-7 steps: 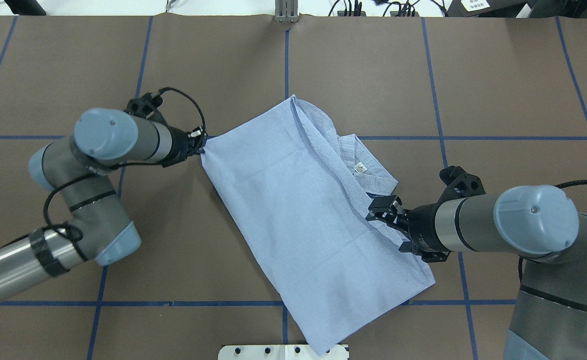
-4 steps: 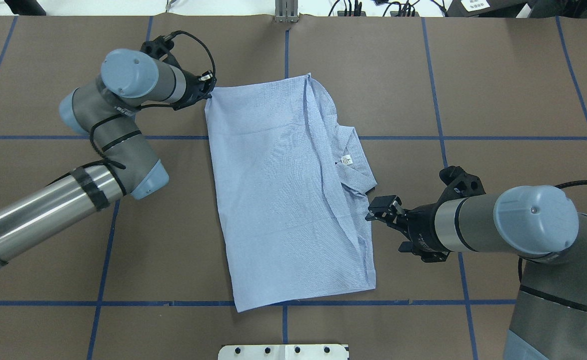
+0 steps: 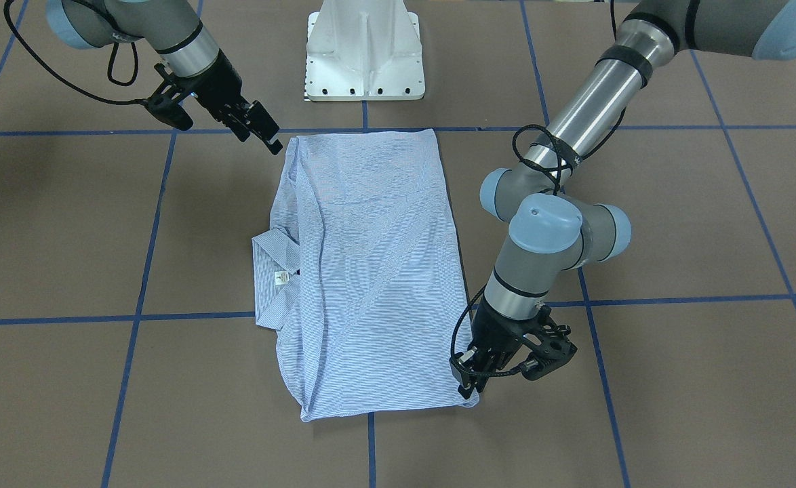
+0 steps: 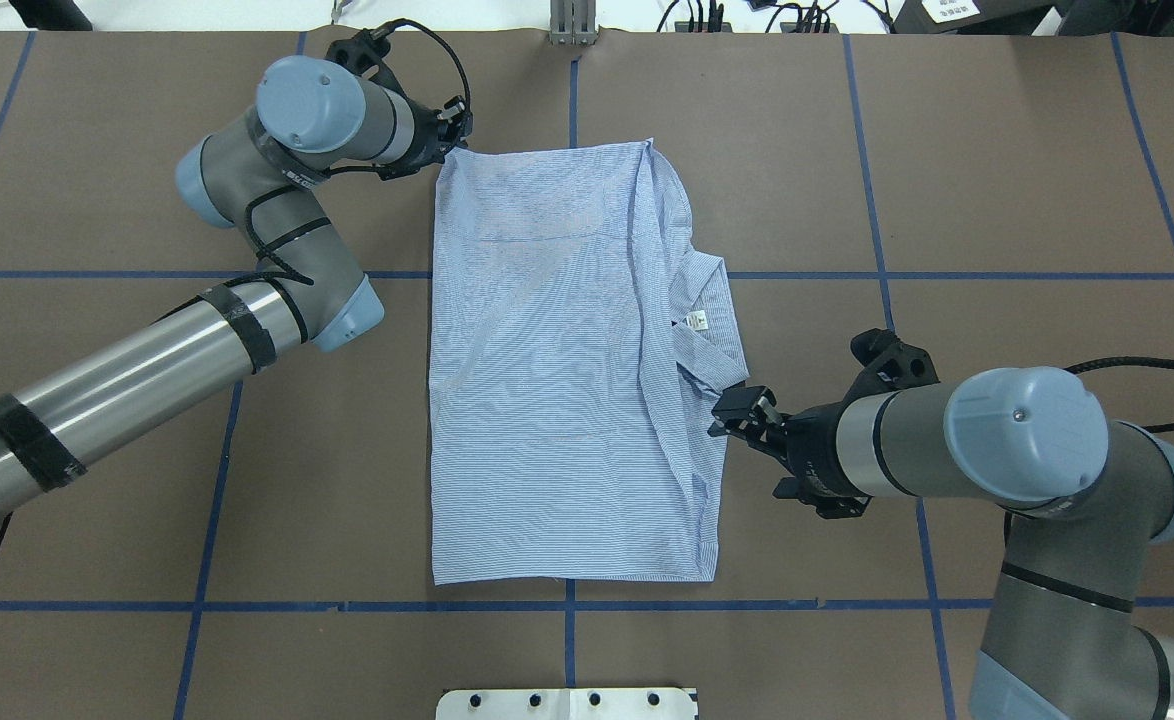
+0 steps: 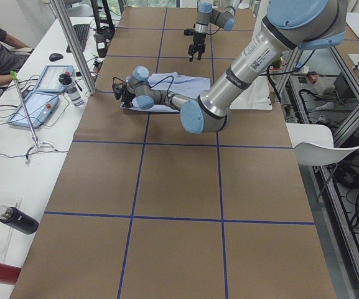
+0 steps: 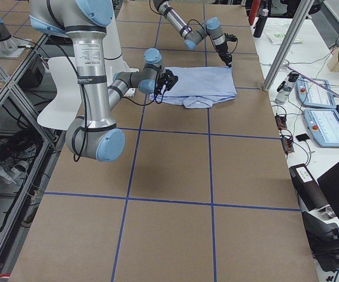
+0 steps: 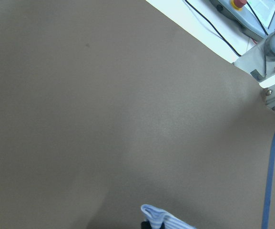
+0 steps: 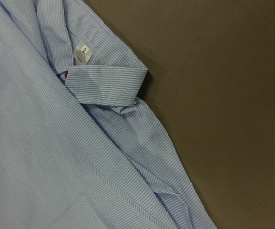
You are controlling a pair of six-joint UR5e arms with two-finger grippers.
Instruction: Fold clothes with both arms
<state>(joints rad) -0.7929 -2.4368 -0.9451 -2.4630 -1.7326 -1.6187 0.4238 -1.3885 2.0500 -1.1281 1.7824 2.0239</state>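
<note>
You see the left gripper (image 3: 464, 386) pinching the far left corner of the shirt (image 4: 547, 380), while the right gripper (image 4: 730, 416), jaws apart and empty, hovers just beside its right edge near the collar (image 4: 715, 300), and the shirt lies folded flat in the middle of the table (image 4: 997, 180).

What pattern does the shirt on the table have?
Fine light blue-and-white stripes, clearest on the shirt in the right wrist-mounted view.
</note>
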